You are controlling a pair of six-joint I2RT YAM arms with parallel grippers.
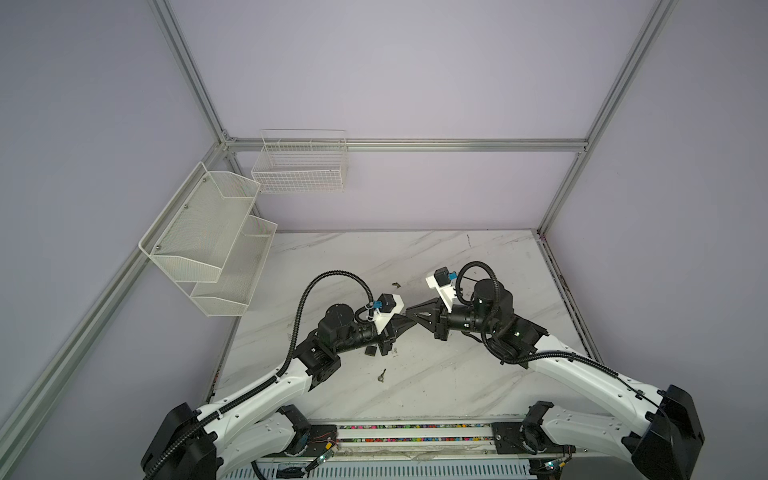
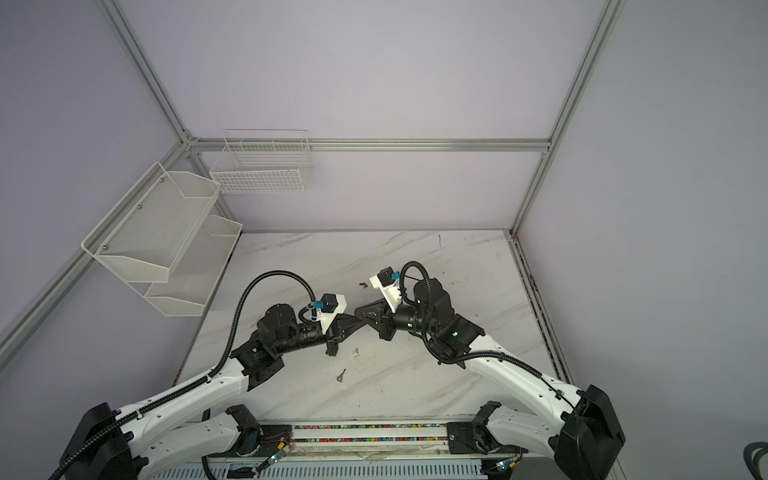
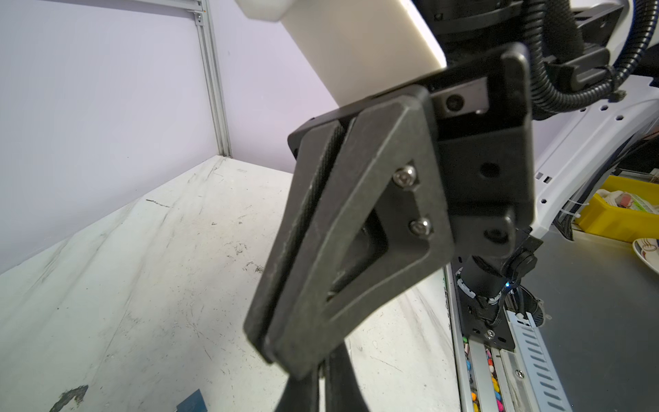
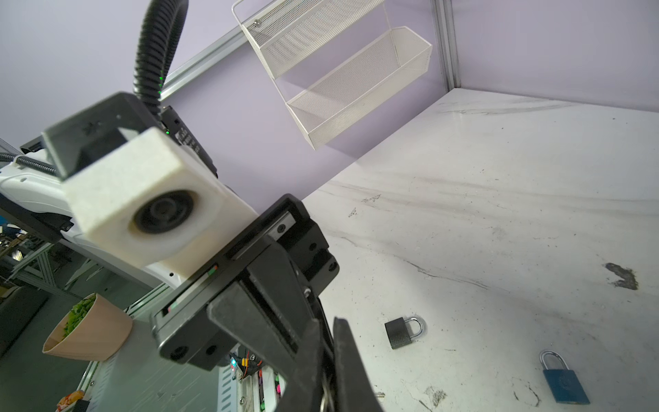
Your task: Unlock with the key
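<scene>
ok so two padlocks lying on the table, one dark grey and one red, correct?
Wrong colour: it's a blue padlock, not red. The right wrist view shows it lying on the table, apart from the dark grey padlock.
</scene>
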